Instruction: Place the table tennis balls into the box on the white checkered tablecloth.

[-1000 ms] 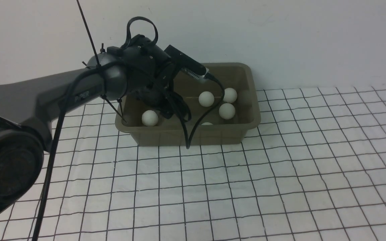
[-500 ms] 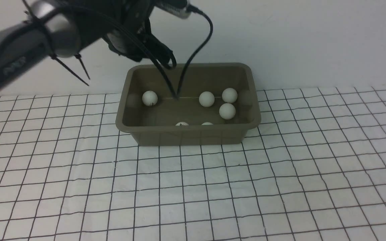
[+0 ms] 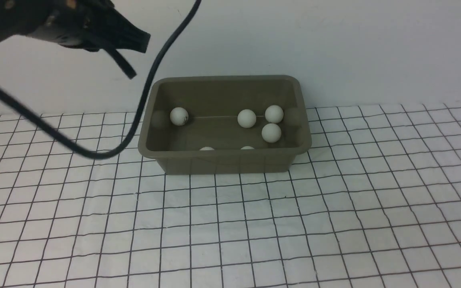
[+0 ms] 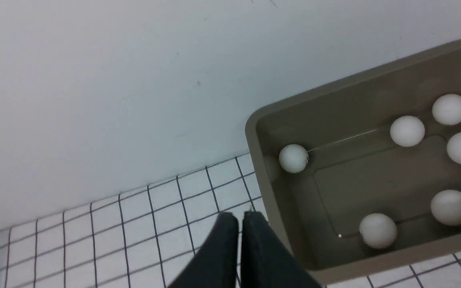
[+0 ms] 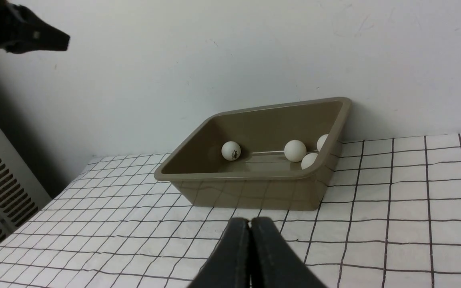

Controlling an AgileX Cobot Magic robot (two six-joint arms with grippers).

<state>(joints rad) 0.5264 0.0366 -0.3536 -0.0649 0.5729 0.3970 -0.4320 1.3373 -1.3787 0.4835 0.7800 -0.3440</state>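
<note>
Six table tennis balls (image 3: pixel 271 133) lie in the box (image 3: pixel 224 156); left pincer (image 4: pixel 239 218) and right pincer (image 5: pixel 250 224) both closed, empty.

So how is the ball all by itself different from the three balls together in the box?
The lone ball sits near the box's left wall; the three grouped balls cluster near the right wall. The lone ball shows a small dark mark; the grouped ones look plain. All are white, round, alike in size and inside the box.
</note>
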